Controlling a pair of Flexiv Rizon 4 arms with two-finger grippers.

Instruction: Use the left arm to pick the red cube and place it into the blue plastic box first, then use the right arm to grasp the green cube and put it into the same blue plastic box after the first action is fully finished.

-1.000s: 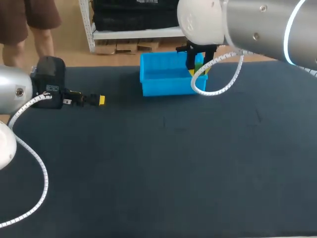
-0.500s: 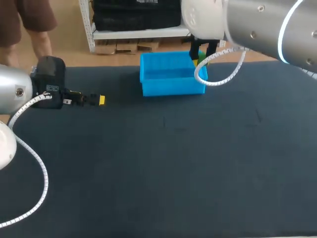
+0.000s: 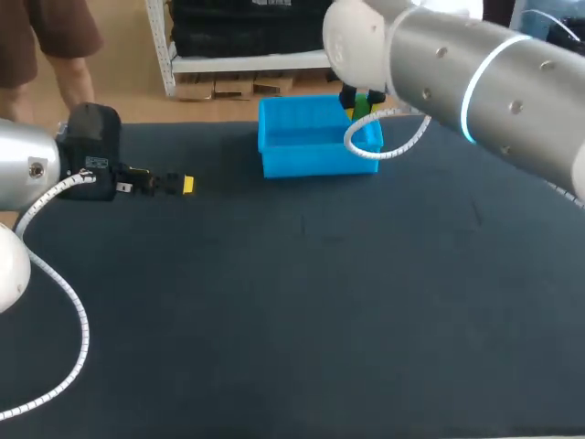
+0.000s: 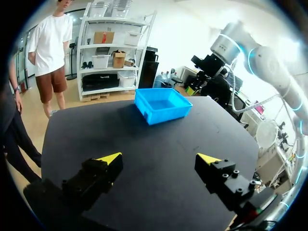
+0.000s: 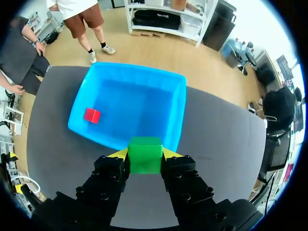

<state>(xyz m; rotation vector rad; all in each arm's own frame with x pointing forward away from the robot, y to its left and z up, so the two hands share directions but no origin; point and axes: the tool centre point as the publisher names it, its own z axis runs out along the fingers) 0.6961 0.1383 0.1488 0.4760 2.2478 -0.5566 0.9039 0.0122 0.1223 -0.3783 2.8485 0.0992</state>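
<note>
Gripping the small green cube [image 5: 144,146] from two sides, the right gripper [image 5: 145,154] has its yellow-tipped fingers [image 5: 120,154] pressed flat against opposite faces, so the cube sits square between them with its top face level and its edges in line with the fingers. In the right wrist view it hangs just over the nearest wall of the open blue plastic box [image 5: 179,113]. The head view puts the right gripper [image 3: 363,99] and the green cube [image 3: 365,108] above the right end of that box [image 3: 311,157], towards its far corner. The box stands on the dark table [image 3: 302,302] at its far side, long axis running across the table from left to right. A small red cube [image 5: 92,115] lies on the box floor close to one wall, well apart from the green one. The left gripper [image 4: 159,159] hovers well above the table's left side [image 3: 186,185], pointing towards the box, fingers spread wide with nothing between them.
</note>
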